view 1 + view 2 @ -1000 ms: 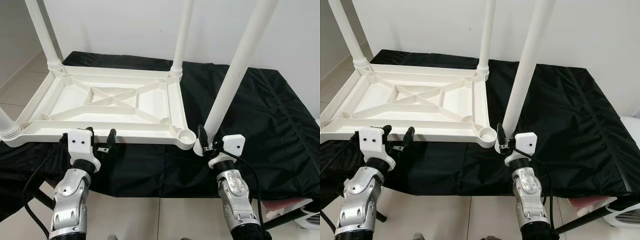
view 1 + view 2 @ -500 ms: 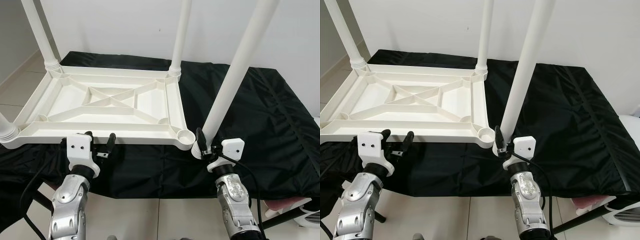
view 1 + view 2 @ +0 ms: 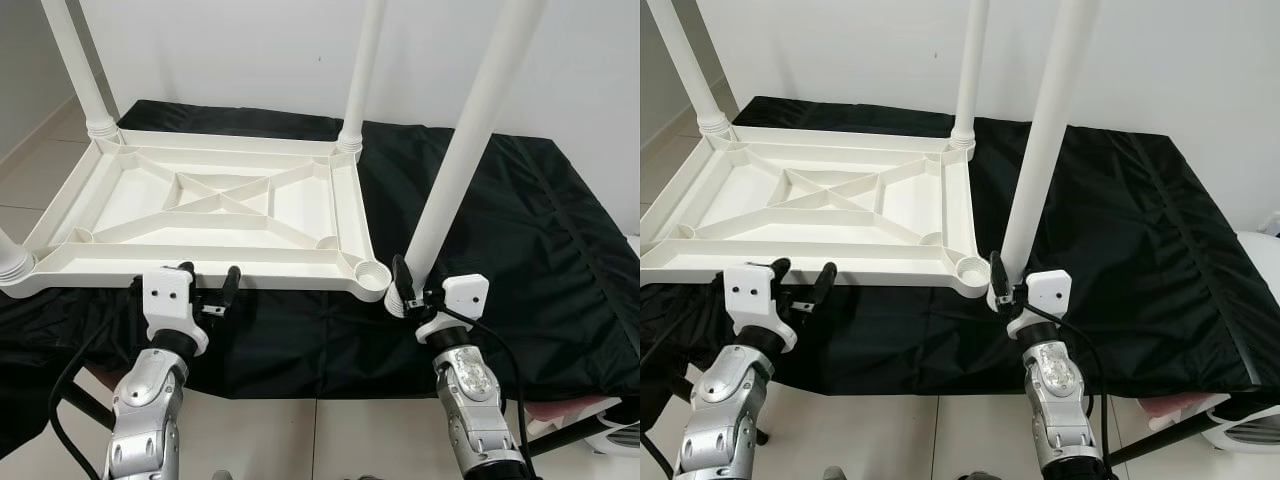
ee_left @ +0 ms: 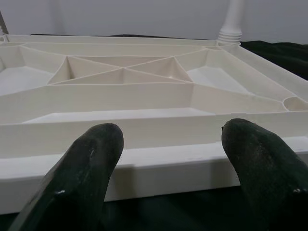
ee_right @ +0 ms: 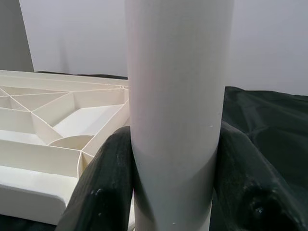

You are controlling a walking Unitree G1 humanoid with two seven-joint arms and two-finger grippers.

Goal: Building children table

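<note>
White ribbed plastic child's tabletop (image 3: pixel 215 205) lies upside down on black-draped desk (image 3: pixel 520 250), toward left edge. Right tool (image 3: pixel 408 290) clamped on loose round white plastic leg (image 3: pixel 460 150), beside empty near-right corner socket (image 3: pixel 372 271), hardly moved. Left tool (image 3: pixel 208 291), fingers apart, now slightly further right at tabletop's near rim.

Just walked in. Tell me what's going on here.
A robot is putting together a white children's table. The tabletop lies upside down on a black cloth, with legs standing in three corners. The right tool is shut on the fourth leg, holding it upright just beside the empty corner socket, not yet in it. The left tool is open at the tabletop's near edge, not gripping it.
</note>
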